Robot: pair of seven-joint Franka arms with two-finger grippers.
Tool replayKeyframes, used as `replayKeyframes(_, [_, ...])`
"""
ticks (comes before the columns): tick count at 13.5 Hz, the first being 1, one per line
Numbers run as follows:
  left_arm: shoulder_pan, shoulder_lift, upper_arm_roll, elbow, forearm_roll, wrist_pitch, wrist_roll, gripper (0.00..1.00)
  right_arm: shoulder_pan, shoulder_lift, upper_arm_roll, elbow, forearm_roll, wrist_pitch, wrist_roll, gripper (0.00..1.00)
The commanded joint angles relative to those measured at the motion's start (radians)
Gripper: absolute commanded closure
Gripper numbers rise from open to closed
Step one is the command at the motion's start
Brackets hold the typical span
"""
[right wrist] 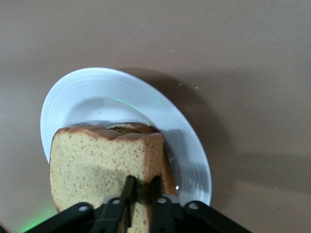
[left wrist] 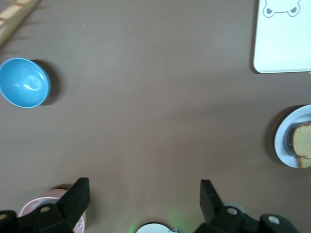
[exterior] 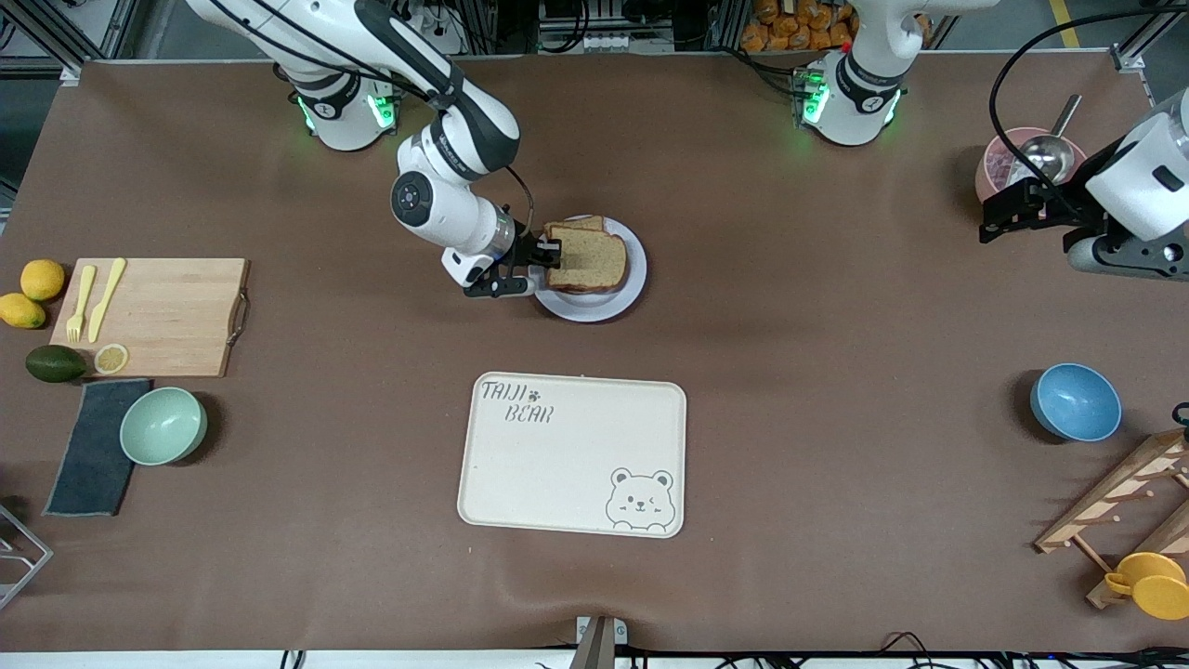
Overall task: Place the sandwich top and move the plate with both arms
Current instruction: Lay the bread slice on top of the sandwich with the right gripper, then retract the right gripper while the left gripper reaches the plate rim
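- While the right gripper [right wrist: 141, 187] is low at the plate's edge toward the right arm's end of the table, its two fingers are pinched on the edge of the sandwich top [exterior: 585, 260].
- One plate [exterior: 594, 307] sits mid-table, farther from the front camera than the one bear-printed tray [exterior: 571, 455].
- Two bread slices are on it: the sandwich top lies flat on the lower slice [exterior: 576, 224], whose edge peeks out.
- At the left arm's end of the table, the left gripper [left wrist: 146, 194] hangs with its two fingers wide apart and nothing between them, just beside the pink bowl [exterior: 999, 167].
- Three bowls in all: the pink one, one blue bowl [exterior: 1075, 401], one green bowl [exterior: 163, 425].
- Two lemons [exterior: 42, 279] and one avocado [exterior: 54, 363] lie beside the one cutting board [exterior: 172, 316].
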Motion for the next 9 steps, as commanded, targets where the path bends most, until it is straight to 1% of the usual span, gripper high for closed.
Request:
replayKeyframes(1, [0.0,0.036,0.004,0.006,-0.098,-0.007,-0.042,0.0,-0.034,-0.045,0.012,0.003,0.001,-0.064,0.122,0.0])
replayKeyframes(2, [0.002,0.049,0.004,0.006,-0.119,-0.007,-0.042,0.0,-0.036,-0.06,0.012,0.008,0.001,-0.074,0.127,0.0])
replayKeyframes(3, [0.002,0.061,0.004,0.004,-0.124,-0.007,-0.041,0.0,-0.048,-0.078,0.012,0.014,0.001,-0.11,0.129,0.0])
replayKeyframes(6, [-0.003,0.113,-0.001,-0.017,-0.151,-0.003,-0.025,0.0,-0.091,-0.132,-0.002,0.085,0.001,-0.312,0.158,0.0])
replayKeyframes(7, [0.002,0.129,-0.001,-0.034,-0.19,0.009,-0.022,0.0,-0.109,-0.158,-0.017,0.1,-0.001,-0.375,0.158,0.0])
replayKeyframes(8, [0.002,0.136,-0.001,-0.063,-0.204,0.024,-0.002,0.0,-0.123,-0.181,-0.038,0.114,-0.01,-0.428,0.153,0.0])
replayKeyframes(9, [-0.001,0.135,-0.003,-0.106,-0.207,0.041,0.034,0.0,-0.129,-0.201,-0.075,0.128,-0.019,-0.48,0.15,0.0])
